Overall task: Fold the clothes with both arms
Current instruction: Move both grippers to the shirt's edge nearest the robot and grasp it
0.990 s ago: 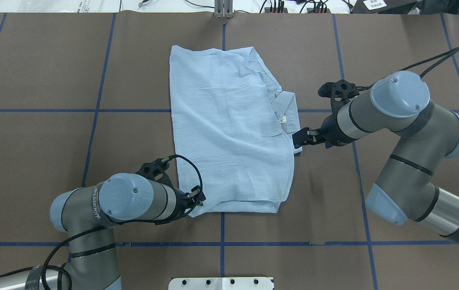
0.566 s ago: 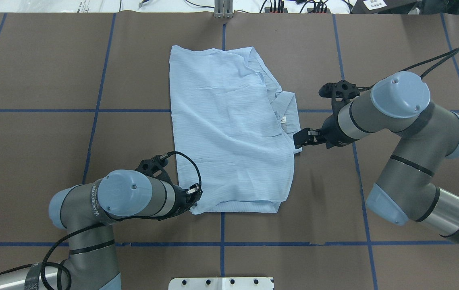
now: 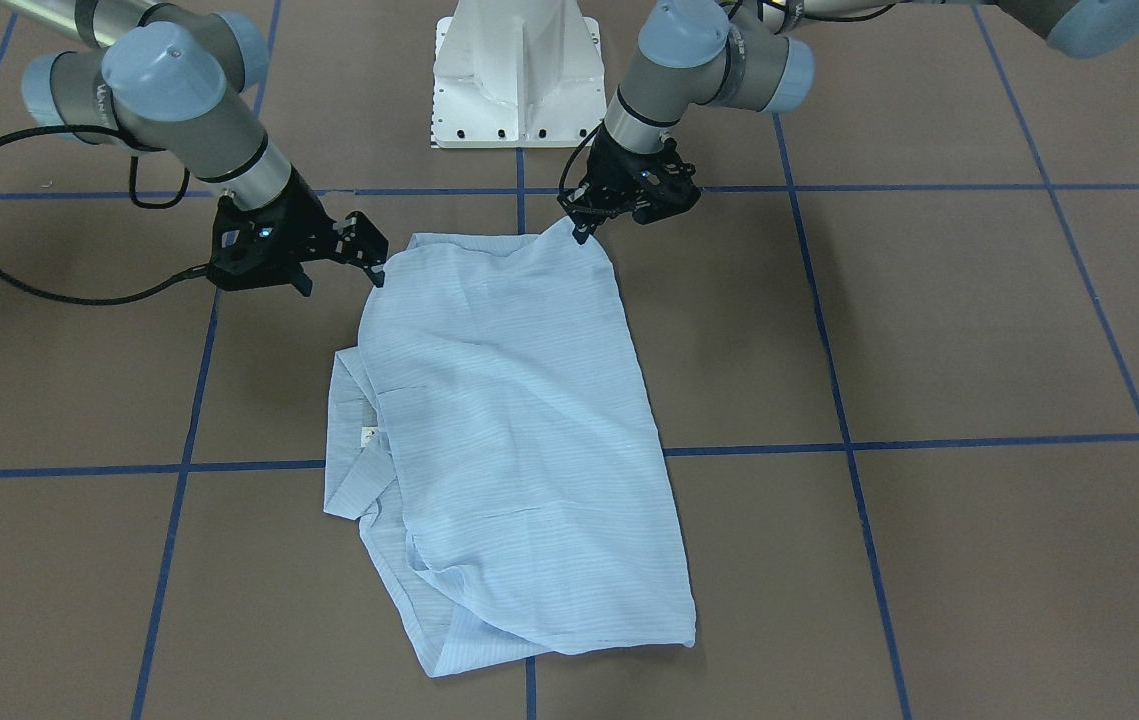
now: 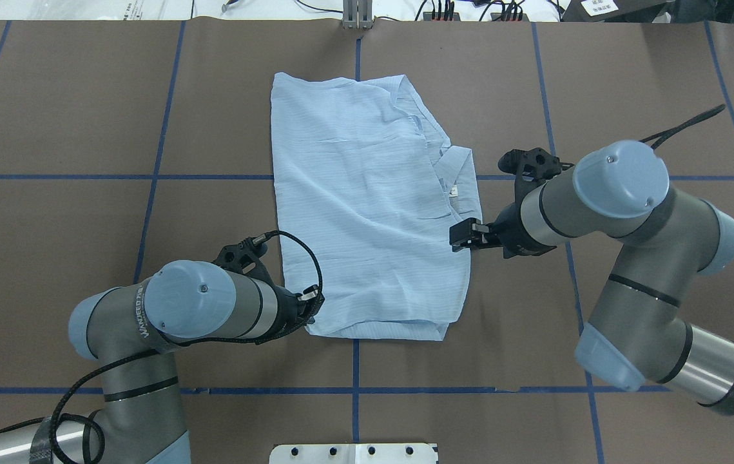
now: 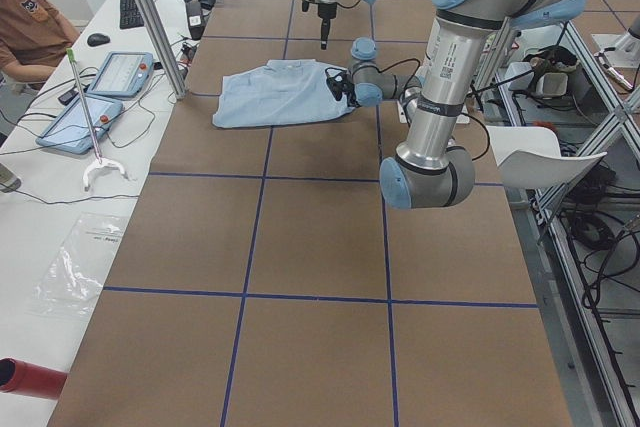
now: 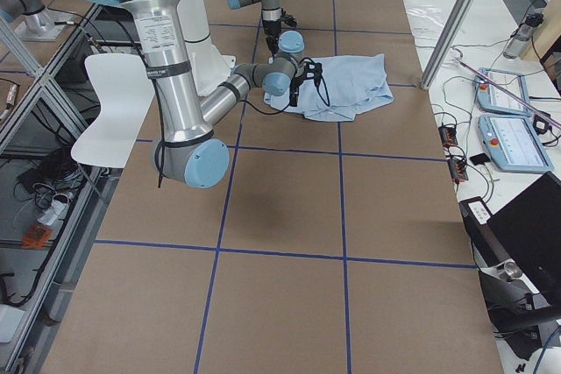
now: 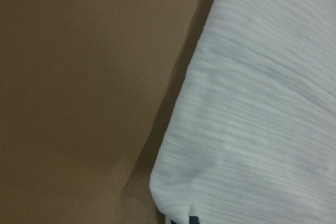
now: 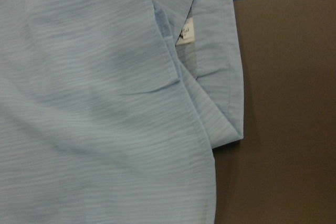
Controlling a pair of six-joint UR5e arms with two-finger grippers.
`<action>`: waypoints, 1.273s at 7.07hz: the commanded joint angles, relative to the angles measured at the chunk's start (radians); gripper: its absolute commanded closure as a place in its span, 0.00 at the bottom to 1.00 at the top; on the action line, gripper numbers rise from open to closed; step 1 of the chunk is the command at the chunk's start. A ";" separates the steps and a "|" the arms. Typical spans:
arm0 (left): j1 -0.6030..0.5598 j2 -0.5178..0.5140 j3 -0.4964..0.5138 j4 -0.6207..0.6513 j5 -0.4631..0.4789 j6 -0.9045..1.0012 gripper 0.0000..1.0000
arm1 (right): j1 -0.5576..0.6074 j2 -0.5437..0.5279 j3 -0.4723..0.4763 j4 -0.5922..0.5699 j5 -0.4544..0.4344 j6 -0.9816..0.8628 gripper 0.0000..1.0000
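One shirt [image 4: 367,206] corner is pinched by the left gripper [image 3: 578,228] — the right gripper [image 4: 457,235] is open.

Shirt [image 4: 367,212]: light blue throughout, with fine paler stripes across the cloth. Label [image 4: 452,191] at the collar: white, with a small dark mark. Table [image 4: 83,96]: flat brown, crossed by a grid of dark-blue tape lines [image 4: 147,177]. Left arm [image 4: 193,308] and right arm [image 4: 618,187]: grey and silver tubes, pale-blue joint caps, black bands. Left gripper [image 3: 579,232], right gripper [image 4: 460,235] and cables [image 4: 318,270]: black. Base [image 4: 354,454]: white.
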 commanded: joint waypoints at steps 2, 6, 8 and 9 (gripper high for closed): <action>-0.002 0.003 -0.007 0.006 -0.001 0.000 1.00 | -0.174 0.037 0.021 -0.081 -0.161 0.341 0.00; -0.002 0.003 -0.009 0.006 0.000 0.000 1.00 | -0.219 0.131 -0.009 -0.278 -0.163 0.540 0.00; -0.002 0.003 -0.009 0.006 0.000 0.000 1.00 | -0.223 0.156 -0.060 -0.277 -0.163 0.545 0.00; -0.002 0.001 -0.009 0.006 0.000 0.000 1.00 | -0.225 0.180 -0.095 -0.277 -0.164 0.546 0.00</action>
